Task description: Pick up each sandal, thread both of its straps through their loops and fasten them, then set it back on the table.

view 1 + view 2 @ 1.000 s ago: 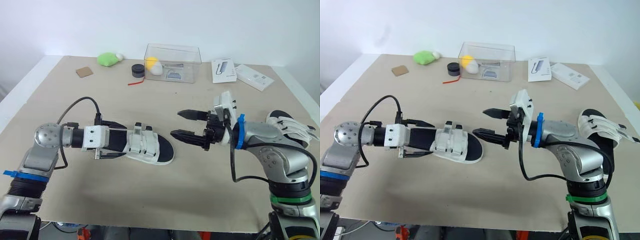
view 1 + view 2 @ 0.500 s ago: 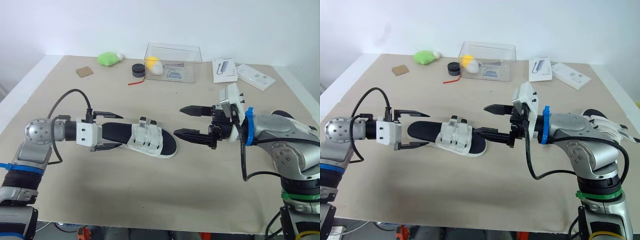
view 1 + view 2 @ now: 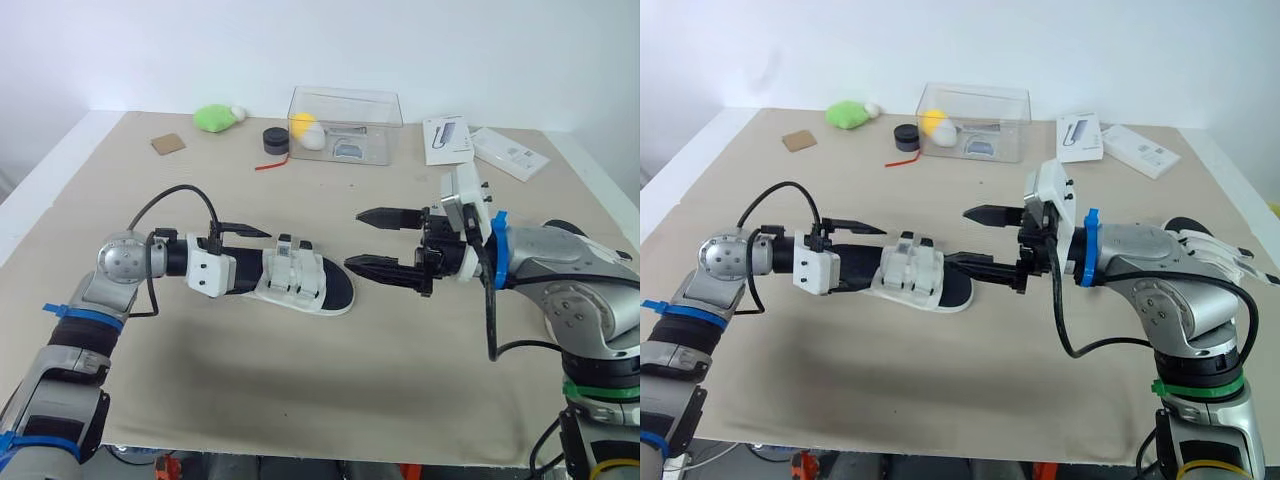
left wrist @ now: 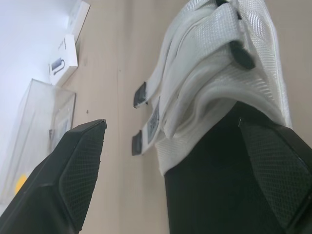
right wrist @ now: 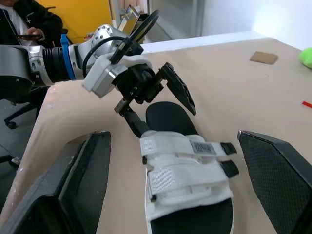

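At mid-tabletop the sandal lies sole down, toe toward the right arm, in the same spot as half a second back.

What changed: the left claw, which was then drawn clear of the heel, has pushed forward again. Its jaws are spread wide and straddle the heel. The left wrist view shows a gap between one finger and the sole, so there is no grip yet. Likely reading: a re-grasp at the heel, either to lift the sandal or to steady it.

The right claw has barely moved. It gapes wide, its lower finger just at the toe.

The two white straps lie across the footbed. Whether they are threaded cannot be told.

Left arm reaches low and nearly level over the tabletop. Right arm is bent at the elbow, forearm level and pointing across toward the left. A second sandal sits behind the right forearm, near the edge.
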Motion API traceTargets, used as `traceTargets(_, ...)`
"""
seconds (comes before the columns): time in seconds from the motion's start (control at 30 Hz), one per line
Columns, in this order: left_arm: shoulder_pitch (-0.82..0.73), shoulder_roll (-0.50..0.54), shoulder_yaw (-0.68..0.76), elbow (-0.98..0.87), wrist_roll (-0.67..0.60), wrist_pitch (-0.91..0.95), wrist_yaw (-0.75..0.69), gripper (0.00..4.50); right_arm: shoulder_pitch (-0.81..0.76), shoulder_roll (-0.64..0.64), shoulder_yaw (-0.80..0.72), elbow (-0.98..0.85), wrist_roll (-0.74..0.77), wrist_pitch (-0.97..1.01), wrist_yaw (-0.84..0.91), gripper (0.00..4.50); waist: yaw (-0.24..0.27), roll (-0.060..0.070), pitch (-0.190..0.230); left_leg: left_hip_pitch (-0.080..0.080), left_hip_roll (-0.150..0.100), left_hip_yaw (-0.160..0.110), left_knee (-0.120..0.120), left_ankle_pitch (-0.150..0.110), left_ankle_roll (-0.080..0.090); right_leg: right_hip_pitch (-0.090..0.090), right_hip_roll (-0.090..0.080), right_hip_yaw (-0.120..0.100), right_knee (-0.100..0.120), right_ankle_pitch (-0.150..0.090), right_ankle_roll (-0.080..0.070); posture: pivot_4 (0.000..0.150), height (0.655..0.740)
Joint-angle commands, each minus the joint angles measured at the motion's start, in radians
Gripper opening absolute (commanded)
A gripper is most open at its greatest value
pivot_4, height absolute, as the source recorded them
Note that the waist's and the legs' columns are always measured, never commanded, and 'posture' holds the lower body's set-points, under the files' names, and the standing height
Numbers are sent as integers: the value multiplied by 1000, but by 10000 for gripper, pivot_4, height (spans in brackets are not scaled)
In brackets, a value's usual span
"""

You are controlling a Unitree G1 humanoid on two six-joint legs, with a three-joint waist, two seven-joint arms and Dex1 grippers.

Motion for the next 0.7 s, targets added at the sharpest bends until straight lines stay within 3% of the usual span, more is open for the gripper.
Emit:
traceTargets(0.03, -19, -10, -15, 24, 14, -47, 29, 40893, -17, -19, -48, -45, 33, 5, -14, 45000, 0, 0, 0, 0, 0, 0, 0, 0, 0, 0, 0, 0, 0, 0, 0, 1500, 7400)
traceTargets(0.1, -31, -12, -23, 39, 21, -67, 42, 33776, -13, -22, -51, -48, 39, 7, -20, 45000, 0, 0, 0, 0, 0, 0, 0, 0, 0, 0, 0, 0, 0, 0, 0, 1500, 7400)
traceTargets(0.27, -55, -24, -36, 64, 26, -93, 65, 9470, -10, -20, -50, -50, 43, 8, -30, 45000, 0, 0, 0, 0, 0, 0, 0, 0, 0, 0, 0, 0, 0, 0, 0, 1500, 7400)
traceTargets(0.33, -60, -26, -41, 70, 31, -95, 73, 2593, -9, -20, -49, -50, 43, 7, -32, 45000, 0, 0, 0, 0, 0, 0, 0, 0, 0, 0, 0, 0, 0, 0, 0, 1500, 7400)
traceTargets(0.57, -87, -40, -27, 103, 60, -65, 149, 1155, -11, -7, -40, -51, 49, 5, -47, 45000, 1, 0, 0, 0, 0, 0, 1, 0, 0, 0, 0, 0, 0, 1, 0, 1500, 7400)
traceTargets(0.7, -115, 31, 56, 162, 141, 94, 338, 1155, -21, 46, -28, -30, 25, -20, -102, 45000, -2, 0, 0, 0, 0, 0, 1, 0, 0, 0, 0, 0, 1, 1, 1, 1500, 7400)
